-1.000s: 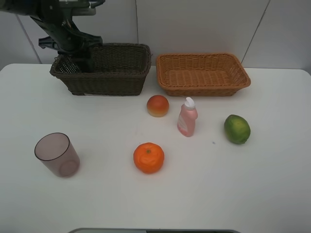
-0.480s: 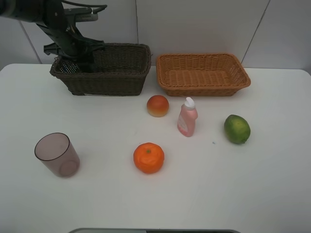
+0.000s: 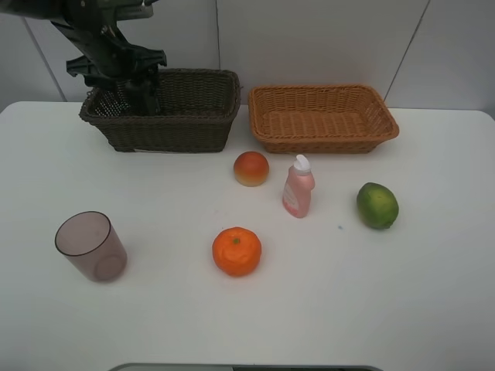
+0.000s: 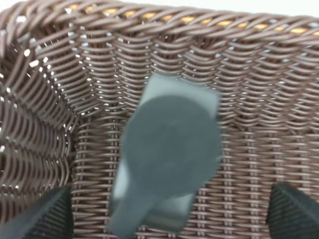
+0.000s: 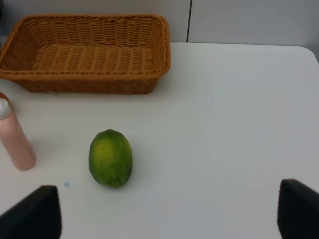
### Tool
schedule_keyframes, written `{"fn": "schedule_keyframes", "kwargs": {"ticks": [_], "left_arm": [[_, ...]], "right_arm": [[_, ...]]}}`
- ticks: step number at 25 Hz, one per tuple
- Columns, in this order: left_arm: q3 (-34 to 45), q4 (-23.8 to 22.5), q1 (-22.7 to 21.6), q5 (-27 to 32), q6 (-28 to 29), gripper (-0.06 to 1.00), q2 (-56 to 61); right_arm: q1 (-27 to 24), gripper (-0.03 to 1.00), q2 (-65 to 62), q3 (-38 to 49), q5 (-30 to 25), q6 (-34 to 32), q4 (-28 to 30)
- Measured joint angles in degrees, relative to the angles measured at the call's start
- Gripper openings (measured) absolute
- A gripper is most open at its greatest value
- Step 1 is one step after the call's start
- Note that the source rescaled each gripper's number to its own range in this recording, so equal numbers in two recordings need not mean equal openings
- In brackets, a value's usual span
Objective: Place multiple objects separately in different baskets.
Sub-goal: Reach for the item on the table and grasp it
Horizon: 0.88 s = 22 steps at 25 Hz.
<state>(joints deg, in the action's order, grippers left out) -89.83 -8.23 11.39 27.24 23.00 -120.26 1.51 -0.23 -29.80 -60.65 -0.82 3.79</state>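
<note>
My left gripper (image 3: 138, 91) reaches down into the left end of the dark brown basket (image 3: 193, 127). In the left wrist view it (image 4: 167, 219) is open, fingertips far apart. The dark bottle (image 4: 169, 149) shows blurred between them over the basket floor, touched by neither. On the table lie the purple cup (image 3: 90, 247), orange (image 3: 237, 251), peach-like fruit (image 3: 251, 168), pink bottle (image 3: 298, 189) and lime (image 3: 377, 205). The tan basket (image 3: 321, 141) holds nothing. My right gripper (image 5: 164, 214) hangs open high above the table, holding nothing.
The two baskets stand side by side along the back of the white table (image 3: 348, 294), against the wall. The right wrist view also shows the pink bottle (image 5: 15, 142) and the tan basket (image 5: 84, 82) beyond the lime.
My left gripper has opened and let go of the dark bottle inside the dark brown basket. The arm shifted slightly over the basket. Nothing on the table moved.
</note>
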Motion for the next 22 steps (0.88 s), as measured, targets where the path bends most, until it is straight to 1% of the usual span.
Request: {"fn": "schedule_keyframes", "kwargs": {"ticks": [2, 6, 10, 14, 16, 22], "left_arm": [[0.0, 0.9, 0.0, 1.3, -2.3, 1.00, 1.9], [0.0, 2.5, 0.1, 6.2, -6.7, 1.00, 6.1], [2.6, 4.9, 1.0, 11.2, -12.7, 1.00, 11.0], [7.5, 8.9, 2.2, 16.2, -19.7, 1.00, 17.6], [10.5, 10.5, 2.4, 18.1, -21.9, 1.00, 21.2], [20.2, 10.8, 2.4, 20.9, -24.2, 1.00, 34.1]], "right_arm": [[0.0, 0.86, 0.0, 0.0, 0.0, 0.0, 0.0], [0.0, 0.86, 0.0, 0.0, 0.0, 0.0, 0.0], [0.0, 0.86, 0.0, 0.0, 0.0, 0.0, 0.0], [0.0, 0.86, 0.0, 0.0, 0.0, 0.0, 0.0], [0.0, 0.86, 0.0, 0.0, 0.0, 0.0, 0.0], [0.0, 0.86, 0.0, 0.0, 0.0, 0.0, 0.0]]}}
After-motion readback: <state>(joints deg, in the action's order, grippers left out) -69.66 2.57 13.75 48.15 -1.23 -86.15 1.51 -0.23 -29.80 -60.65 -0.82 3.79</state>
